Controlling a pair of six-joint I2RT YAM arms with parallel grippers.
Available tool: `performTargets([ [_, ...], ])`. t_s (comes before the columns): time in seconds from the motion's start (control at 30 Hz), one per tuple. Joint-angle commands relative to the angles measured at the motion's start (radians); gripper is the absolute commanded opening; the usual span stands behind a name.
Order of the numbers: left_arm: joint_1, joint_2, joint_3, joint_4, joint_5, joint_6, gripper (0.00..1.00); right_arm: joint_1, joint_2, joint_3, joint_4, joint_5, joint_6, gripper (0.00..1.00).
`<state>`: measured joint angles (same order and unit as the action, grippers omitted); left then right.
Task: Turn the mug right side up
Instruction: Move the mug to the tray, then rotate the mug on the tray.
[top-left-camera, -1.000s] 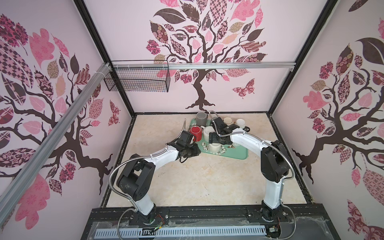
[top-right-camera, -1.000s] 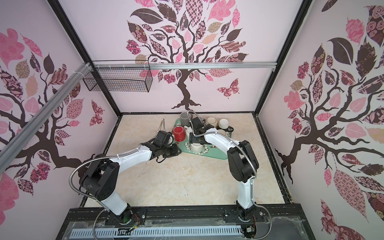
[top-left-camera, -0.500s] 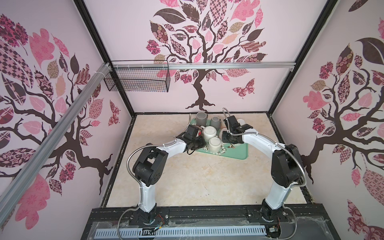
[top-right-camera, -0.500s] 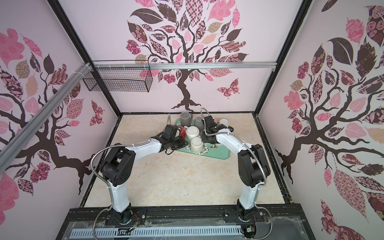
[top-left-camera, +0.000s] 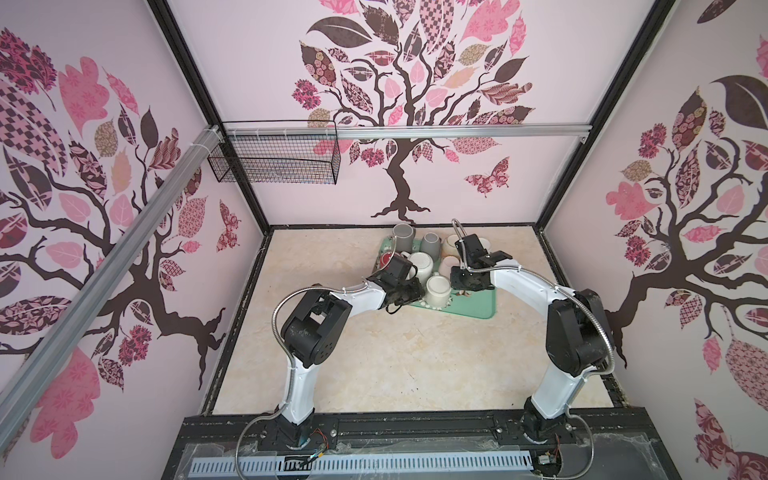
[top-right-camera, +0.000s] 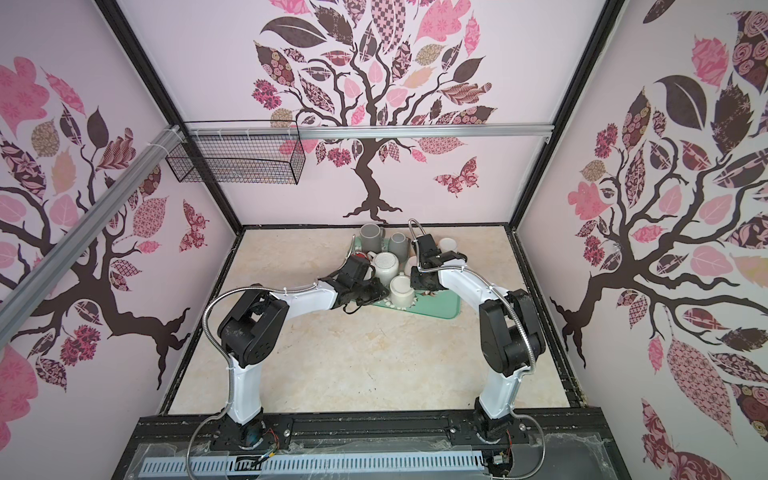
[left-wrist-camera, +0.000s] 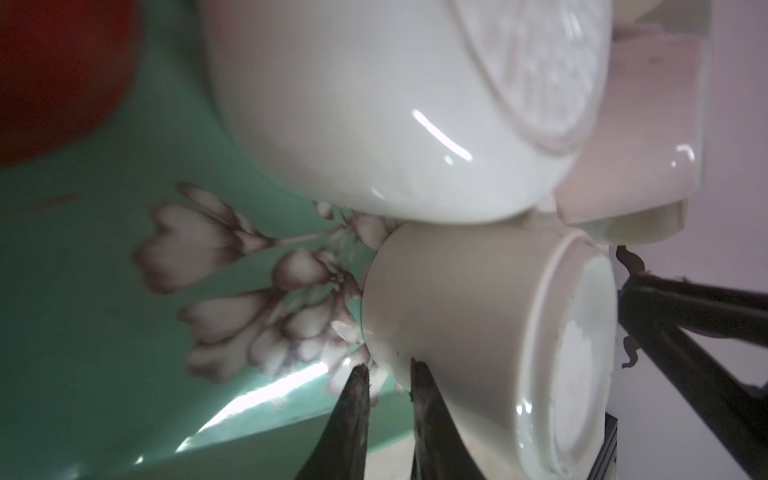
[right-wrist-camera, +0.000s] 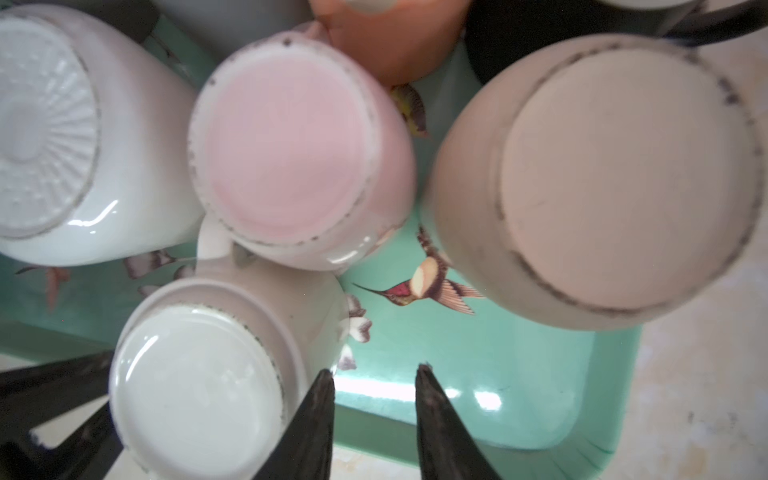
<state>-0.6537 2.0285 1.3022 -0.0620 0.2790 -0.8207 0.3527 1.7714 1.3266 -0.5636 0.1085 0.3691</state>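
L gripper (left-wrist-camera: 386, 368): a slit, cream mug (left-wrist-camera: 478, 324) rim between tips, grip unclear. R gripper (right-wrist-camera: 374, 374): part open, empty, at tray (right-wrist-camera: 498, 374) edge. Top views hide tips.

The small cream mug (top-left-camera: 437, 289) (left-wrist-camera: 490, 332) (right-wrist-camera: 199, 382) before me stands upside down, flat base up, rim on the green tray (top-left-camera: 478, 307) near its front edge, just beside a bigger white mug (top-left-camera: 419, 264).
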Motion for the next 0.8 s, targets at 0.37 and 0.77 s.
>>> performTargets([
  [0.37, -0.081, -0.106, 0.051, -0.041, -0.074, 0.08, 0.26, -0.037, -0.24, -0.155, 0.023, 0.039, 0.054, 0.73],
  [0.77, 0.02, 0.039, 0.246, -0.136, 0.042, 0.13, 0.29, -0.037, -0.321, -0.364, 0.068, -0.091, 0.102, 0.77],
])
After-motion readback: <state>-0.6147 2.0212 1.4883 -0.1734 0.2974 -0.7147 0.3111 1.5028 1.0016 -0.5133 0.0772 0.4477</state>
